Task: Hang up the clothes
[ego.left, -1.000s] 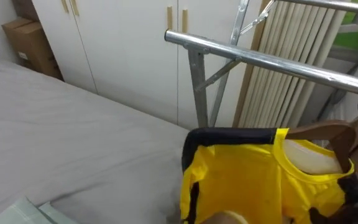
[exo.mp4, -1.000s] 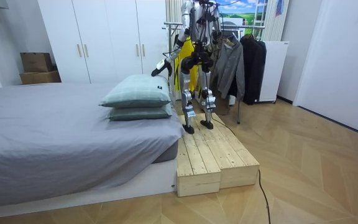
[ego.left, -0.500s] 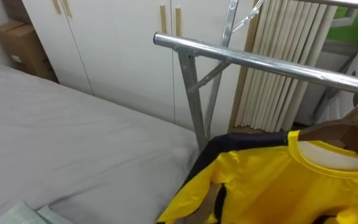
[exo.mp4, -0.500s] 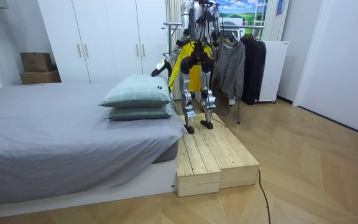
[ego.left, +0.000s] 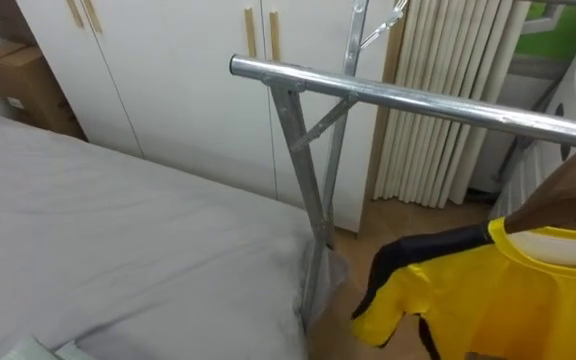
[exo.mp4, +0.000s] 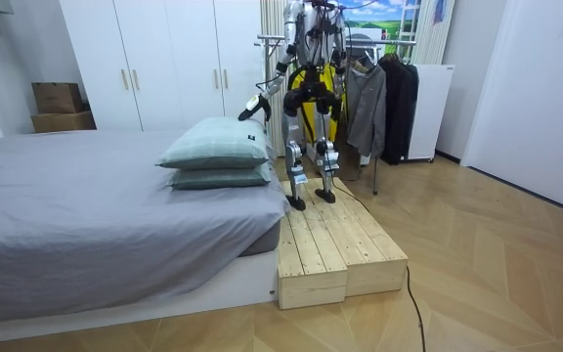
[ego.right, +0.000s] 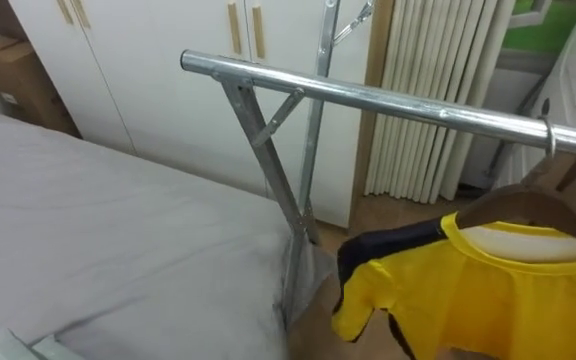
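Yellow shirt (ego.right: 488,290) on its wooden hanger (ego.right: 513,205) has shifted away from the rail's (ego.right: 368,98) end post and its hook (ego.right: 549,135) now sits over the rail, so hanging looks nearly done. Left hand (exo.mp4: 252,106) is below the rail's end, grip can't be told. Cardboard box (ego.left: 18,85) is far beyond the rail, contents unseen.

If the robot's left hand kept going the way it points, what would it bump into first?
Probably the stacked pale green pillows on the grey bed: the left hand points down towards them, though depth is unclear.
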### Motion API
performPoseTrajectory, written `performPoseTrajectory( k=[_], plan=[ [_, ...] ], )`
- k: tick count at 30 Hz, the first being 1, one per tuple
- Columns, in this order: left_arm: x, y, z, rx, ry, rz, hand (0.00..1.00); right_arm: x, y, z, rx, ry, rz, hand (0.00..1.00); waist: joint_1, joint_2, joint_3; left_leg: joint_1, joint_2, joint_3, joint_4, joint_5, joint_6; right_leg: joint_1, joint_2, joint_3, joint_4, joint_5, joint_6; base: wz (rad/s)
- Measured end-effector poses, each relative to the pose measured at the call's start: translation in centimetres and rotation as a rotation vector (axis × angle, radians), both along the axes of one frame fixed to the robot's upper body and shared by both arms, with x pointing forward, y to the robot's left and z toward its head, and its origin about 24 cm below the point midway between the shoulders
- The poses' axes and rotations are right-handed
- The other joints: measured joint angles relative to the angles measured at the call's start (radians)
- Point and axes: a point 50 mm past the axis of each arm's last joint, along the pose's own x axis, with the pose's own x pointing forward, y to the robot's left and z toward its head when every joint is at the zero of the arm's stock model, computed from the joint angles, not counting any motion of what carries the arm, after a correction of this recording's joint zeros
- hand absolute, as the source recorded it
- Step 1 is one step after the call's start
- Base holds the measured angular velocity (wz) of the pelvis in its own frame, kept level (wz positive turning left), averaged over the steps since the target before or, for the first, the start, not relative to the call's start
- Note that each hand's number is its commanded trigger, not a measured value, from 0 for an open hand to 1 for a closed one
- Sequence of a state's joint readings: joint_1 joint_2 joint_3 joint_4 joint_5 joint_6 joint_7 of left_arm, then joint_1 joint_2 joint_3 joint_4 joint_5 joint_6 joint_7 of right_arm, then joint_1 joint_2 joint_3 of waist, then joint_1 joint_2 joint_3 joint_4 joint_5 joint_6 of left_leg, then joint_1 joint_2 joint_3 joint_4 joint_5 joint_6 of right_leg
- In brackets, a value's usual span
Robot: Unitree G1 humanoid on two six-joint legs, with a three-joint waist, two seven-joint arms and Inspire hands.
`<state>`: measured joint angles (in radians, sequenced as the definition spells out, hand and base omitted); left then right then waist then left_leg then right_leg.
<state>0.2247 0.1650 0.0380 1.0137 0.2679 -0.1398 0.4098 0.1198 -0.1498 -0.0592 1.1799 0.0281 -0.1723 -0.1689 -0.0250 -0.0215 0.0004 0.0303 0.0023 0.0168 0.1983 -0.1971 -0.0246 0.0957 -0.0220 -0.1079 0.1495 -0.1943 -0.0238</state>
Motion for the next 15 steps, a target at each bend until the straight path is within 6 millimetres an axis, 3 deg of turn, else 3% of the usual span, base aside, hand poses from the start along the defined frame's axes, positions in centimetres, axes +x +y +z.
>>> performPoseTrajectory(
  k=[15],
  plan=[
    [-1.1, -0.3, -0.5, -0.031, 0.035, 0.080, 0.00, -5.0, 1.3, -1.3, 0.142, 0.142, -0.276, 0.00, -0.011, -0.001, -0.0013, 0.034, -0.003, 0.014, -0.009, 0.000, 0.001, 0.025, -0.003, 0.021, -0.001, -0.004, 0.006, -0.02]
  ],
)
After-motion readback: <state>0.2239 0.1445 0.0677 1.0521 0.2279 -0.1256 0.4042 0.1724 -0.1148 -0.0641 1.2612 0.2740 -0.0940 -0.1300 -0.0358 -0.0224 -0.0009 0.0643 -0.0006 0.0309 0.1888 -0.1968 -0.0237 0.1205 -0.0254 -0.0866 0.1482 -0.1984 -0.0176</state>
